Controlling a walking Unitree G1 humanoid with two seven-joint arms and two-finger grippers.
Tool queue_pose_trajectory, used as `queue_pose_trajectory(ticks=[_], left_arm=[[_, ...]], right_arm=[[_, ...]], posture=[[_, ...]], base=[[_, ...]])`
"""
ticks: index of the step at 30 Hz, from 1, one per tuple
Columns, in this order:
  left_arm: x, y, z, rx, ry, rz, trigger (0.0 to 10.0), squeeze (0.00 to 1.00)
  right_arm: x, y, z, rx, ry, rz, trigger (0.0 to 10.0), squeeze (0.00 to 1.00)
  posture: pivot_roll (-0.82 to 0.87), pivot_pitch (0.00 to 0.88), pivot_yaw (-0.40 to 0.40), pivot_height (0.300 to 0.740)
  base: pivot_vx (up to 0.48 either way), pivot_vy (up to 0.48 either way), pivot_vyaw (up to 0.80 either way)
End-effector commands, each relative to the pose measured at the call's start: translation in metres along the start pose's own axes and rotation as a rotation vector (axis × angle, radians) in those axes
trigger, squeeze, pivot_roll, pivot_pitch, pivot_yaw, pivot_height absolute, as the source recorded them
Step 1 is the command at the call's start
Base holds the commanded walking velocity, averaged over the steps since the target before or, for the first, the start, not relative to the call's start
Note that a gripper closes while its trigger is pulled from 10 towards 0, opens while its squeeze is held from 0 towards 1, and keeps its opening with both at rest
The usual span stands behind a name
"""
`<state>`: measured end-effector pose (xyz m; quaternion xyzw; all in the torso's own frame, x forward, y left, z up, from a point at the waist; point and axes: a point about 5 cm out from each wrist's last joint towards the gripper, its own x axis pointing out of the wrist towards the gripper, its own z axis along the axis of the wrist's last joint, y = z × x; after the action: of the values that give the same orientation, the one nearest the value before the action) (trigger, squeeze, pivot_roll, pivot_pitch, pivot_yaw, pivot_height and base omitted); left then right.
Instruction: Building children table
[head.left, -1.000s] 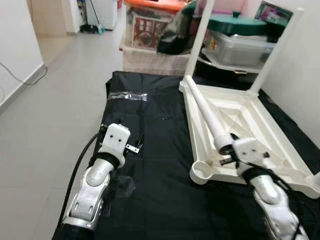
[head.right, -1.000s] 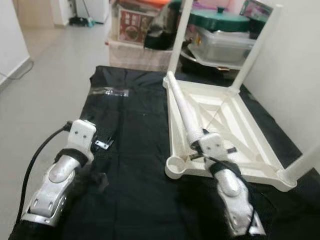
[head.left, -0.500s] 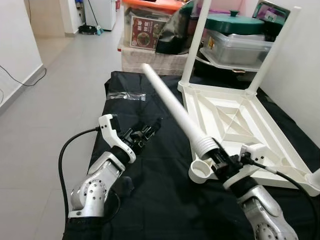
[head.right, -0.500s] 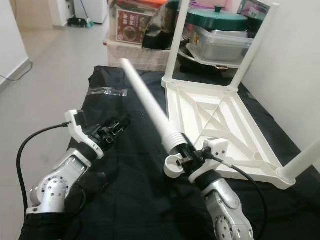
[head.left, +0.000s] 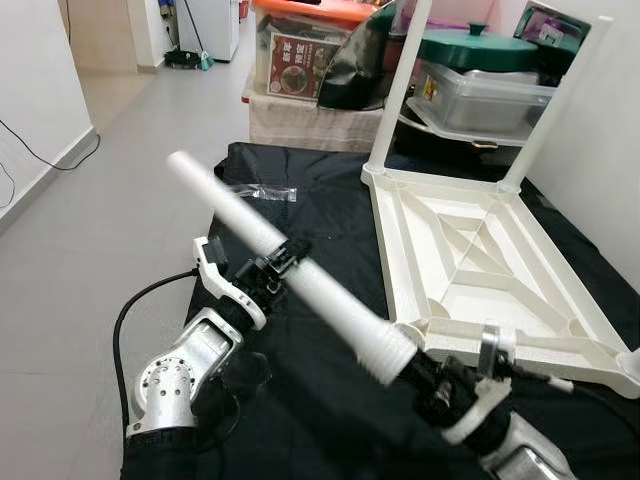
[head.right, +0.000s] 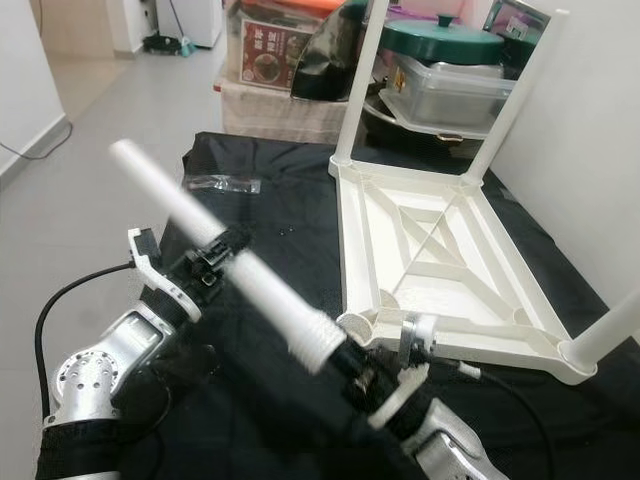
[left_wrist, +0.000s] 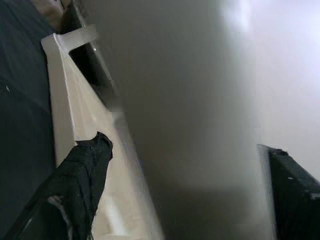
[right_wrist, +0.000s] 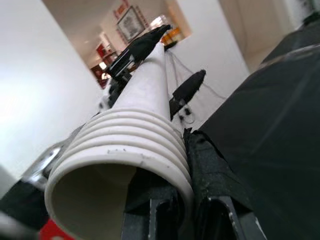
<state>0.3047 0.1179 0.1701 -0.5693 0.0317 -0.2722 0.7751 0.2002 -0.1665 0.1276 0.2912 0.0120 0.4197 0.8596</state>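
My right gripper (head.left: 425, 375) clamps the ribbed end of the white table leg (head.left: 285, 270), one finger inside its hollow and one outside. Midway along, my left gripper (head.right: 215, 262) straddles the leg; whether those fingers (left_wrist: 82, 172) press it I cannot tell, the wrist view being blurred. Beyond, the upturned tabletop (head.left: 480, 265) lies on a black cloth (head.left: 300, 225).

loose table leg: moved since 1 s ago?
Yes. The loose leg was lying along the upturned tabletop's left rim. It now sits off the frame, over the black mat, held by right gripper and left gripper.
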Motion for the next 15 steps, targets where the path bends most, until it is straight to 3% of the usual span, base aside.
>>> queue_pose_trajectory(ticks=[1,7,11,12,15], left_arm=[[0.003,-0.001,0.001,-0.064,0.002,-0.010,10.0,0.00],[0.002,-0.001,0.017,-0.109,-0.040,-0.040,10.0,0.00],[-0.001,-0.002,0.027,-0.122,-0.069,-0.059,10.0,0.00],[-0.006,-0.001,0.033,-0.137,-0.089,-0.064,10.0,0.00],[-0.007,0.000,0.034,-0.141,-0.086,-0.067,10.0,0.00]], right_arm=[[0.000,0.008,0.002,0.014,0.006,0.076,0.0,0.00],[-0.011,0.006,0.002,0.027,0.051,0.089,0.0,0.00],[-0.029,0.001,0.004,0.044,0.071,0.057,0.0,0.00],[-0.044,-0.002,0.005,0.059,0.083,0.018,0.0,0.00],[-0.048,-0.003,0.006,0.065,0.086,0.010,0.0,0.00]], posture=[[0.14,0.000,-0.129,0.740],[0.14,0.000,-0.126,0.740],[0.13,0.000,-0.133,0.740],[0.14,0.000,-0.136,0.740],[0.14,0.000,-0.137,0.740]], base=[[0.000,0.000,0.00],[0.000,0.000,0.00],[0.000,0.000,0.00],[0.000,0.000,0.00],[0.000,0.000,0.00]])
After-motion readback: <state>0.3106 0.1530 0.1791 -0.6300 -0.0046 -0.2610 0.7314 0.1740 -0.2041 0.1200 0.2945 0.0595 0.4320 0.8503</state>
